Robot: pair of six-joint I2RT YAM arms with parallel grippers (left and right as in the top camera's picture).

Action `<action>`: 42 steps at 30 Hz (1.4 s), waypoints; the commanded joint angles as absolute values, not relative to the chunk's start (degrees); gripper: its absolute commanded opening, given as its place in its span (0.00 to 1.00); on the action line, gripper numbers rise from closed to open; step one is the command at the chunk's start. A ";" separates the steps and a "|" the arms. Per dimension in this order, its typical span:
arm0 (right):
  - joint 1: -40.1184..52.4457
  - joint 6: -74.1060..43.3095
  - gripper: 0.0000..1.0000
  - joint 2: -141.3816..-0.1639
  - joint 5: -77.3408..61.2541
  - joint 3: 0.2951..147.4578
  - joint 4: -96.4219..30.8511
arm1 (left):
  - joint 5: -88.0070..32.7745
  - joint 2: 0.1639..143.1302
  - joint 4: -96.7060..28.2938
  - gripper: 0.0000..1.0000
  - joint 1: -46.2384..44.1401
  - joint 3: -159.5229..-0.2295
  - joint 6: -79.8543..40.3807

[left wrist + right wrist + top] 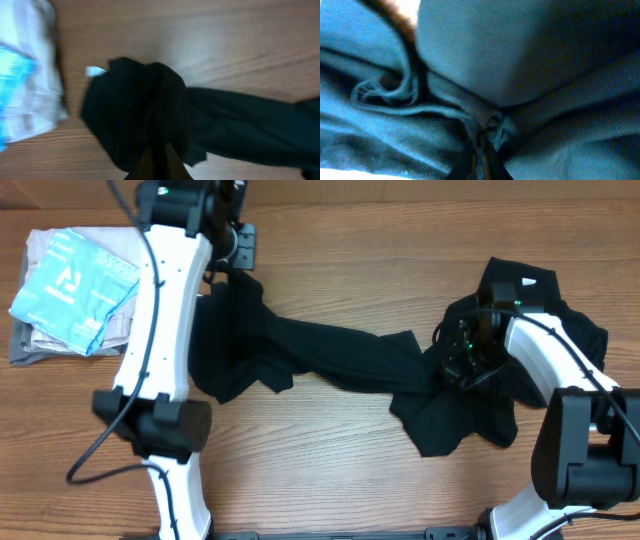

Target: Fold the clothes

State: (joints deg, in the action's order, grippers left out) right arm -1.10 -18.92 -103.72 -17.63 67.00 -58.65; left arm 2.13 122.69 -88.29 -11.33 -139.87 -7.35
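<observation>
One of the clothes, a black garment (330, 360), lies stretched in a twisted band across the table between both grippers. Its left end bunches under my left gripper (222, 278), which is shut on the fabric. In the left wrist view the fingers (161, 159) pinch a dark bunch of cloth (145, 105), with a small white tag (95, 71) beside it. My right gripper (452, 363) is shut on a fold at the garment's right part, where a white label (530, 281) shows. The right wrist view is filled with cloth (520, 60), and the gripper (482, 155) clamps a gathered ridge.
A pile of folded light items (70, 295), topped by a pale blue printed piece, sits at the table's far left; it also shows in the left wrist view (25, 90). Bare wood (330, 470) lies in front of the garment.
</observation>
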 commanded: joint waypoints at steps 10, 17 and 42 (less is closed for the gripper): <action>-1.08 -23.18 0.04 -103.22 -15.86 58.87 -48.84 | -4.54 131.26 -89.27 0.04 -17.45 -140.29 -9.28; -1.54 -27.00 0.04 -103.72 -9.04 55.40 -44.97 | -4.54 133.82 -88.58 0.04 -21.63 -140.25 -9.28; -38.30 -25.91 0.04 -103.90 -1.96 57.45 -29.39 | -18.61 133.84 -71.72 0.04 -38.09 -139.96 -10.98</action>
State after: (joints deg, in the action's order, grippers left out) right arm -36.75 -27.14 -102.85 -4.86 57.08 -31.00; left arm -16.21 133.32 -73.47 -35.81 -139.87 -9.56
